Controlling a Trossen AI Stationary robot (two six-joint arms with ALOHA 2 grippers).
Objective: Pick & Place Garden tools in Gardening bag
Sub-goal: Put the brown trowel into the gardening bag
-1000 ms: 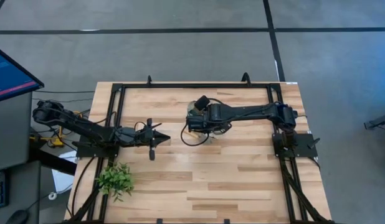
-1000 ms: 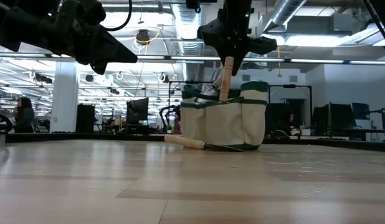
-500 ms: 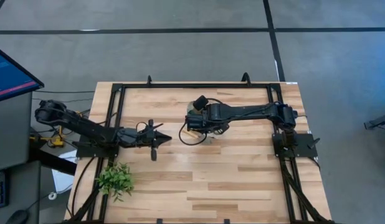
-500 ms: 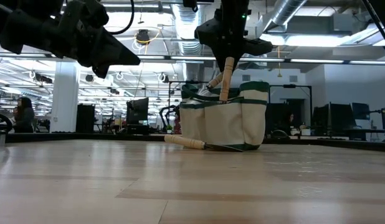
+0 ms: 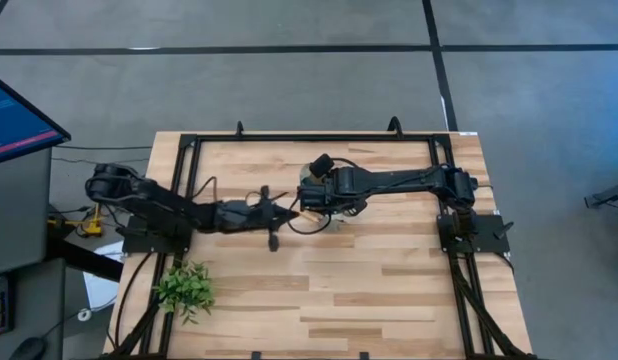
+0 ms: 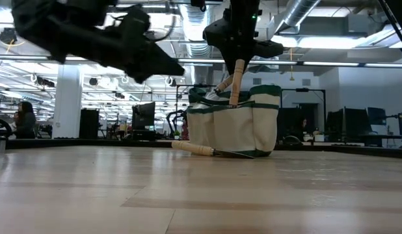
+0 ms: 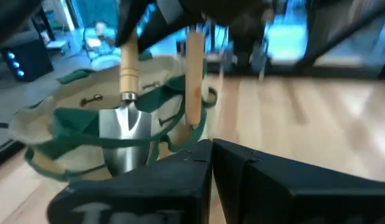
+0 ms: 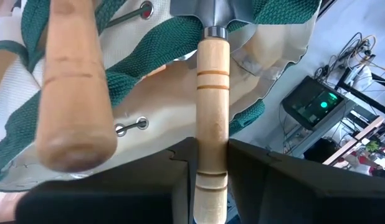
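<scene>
The beige gardening bag (image 6: 233,127) with green trim stands on the table at centre; it also shows in the left wrist view (image 7: 68,124). My right gripper (image 5: 314,196) hangs over it, shut on a trowel's wooden handle (image 6: 236,81). The trowel's silver head (image 8: 211,12) is down inside the bag. A second wooden handle (image 8: 74,81) sticks up out of the bag beside it. Another wooden-handled tool (image 6: 194,149) lies on the table against the bag's base. My left gripper (image 5: 287,212) is shut and empty, raised just left of the bag. My right gripper pinches the trowel's wooden handle near its free end (image 8: 211,163) between its two fingers (image 8: 180,168). It comes from above, pointing down along the handle. The trowel hangs at a slant, head down inside the bag's mouth; whether the head rests on anything is hidden by the bag.
A leafy green plant (image 5: 186,288) sits at the table's near left corner. A black frame (image 5: 319,138) runs round the table's far and side edges. A monitor (image 5: 19,120) stands off the table's left side. Bare wood (image 5: 369,290) lies near and right of the bag.
My left gripper has moved toward the table's right edge, closing on the bag, staying raised above the table. My right gripper has stayed over the bag with the trowel held at a slant.
</scene>
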